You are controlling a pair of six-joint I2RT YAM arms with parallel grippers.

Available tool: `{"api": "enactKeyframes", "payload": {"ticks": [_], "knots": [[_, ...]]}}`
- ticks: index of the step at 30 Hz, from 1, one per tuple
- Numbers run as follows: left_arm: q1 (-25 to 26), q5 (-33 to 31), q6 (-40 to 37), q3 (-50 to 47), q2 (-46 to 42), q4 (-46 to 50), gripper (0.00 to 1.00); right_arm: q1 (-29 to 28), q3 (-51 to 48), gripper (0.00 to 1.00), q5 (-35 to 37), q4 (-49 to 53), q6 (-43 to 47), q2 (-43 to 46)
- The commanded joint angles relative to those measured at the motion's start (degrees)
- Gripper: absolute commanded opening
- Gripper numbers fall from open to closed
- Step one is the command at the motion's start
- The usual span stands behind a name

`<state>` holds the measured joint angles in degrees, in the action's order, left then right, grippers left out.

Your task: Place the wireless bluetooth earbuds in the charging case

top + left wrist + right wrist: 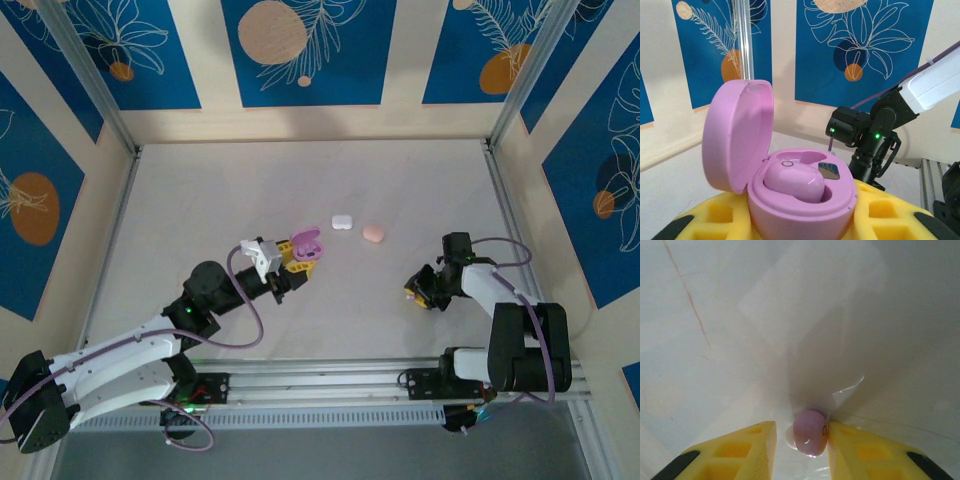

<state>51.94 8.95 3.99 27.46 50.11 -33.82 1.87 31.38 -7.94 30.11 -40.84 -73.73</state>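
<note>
A: The arms?
B: Left arm (130, 355) stretches from lower left to centre, left gripper (297, 262) clamping the open case (800, 200), bud (792, 182) inside. Right arm (500, 295) folds at right; right gripper (420, 290) flanks a second bud (810, 432) on the table (300, 180), grip unclear.

We see a smooth, glossy lilac plastic charging case (790, 210) cradling an equally shiny earbud (790, 182); the yellow fingers (880, 215) look matt moulded plastic, and the pale table (740, 340) is smooth and faintly scratched.
</note>
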Motion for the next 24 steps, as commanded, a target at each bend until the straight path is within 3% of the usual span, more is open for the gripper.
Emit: {"api": "enactKeyframes", "payload": {"ticks": [1,24], "knots": [[0.6,0.9,0.3,0.7,0.3,-1.1,0.31,-0.3,0.5,0.33,-1.5,-0.6,1.7,-0.1],[0.6,0.5,0.6,0.8,-0.1,-0.4,0.31,0.1,0.8,0.27,-1.9,-1.8,3.6,-2.2]]}}
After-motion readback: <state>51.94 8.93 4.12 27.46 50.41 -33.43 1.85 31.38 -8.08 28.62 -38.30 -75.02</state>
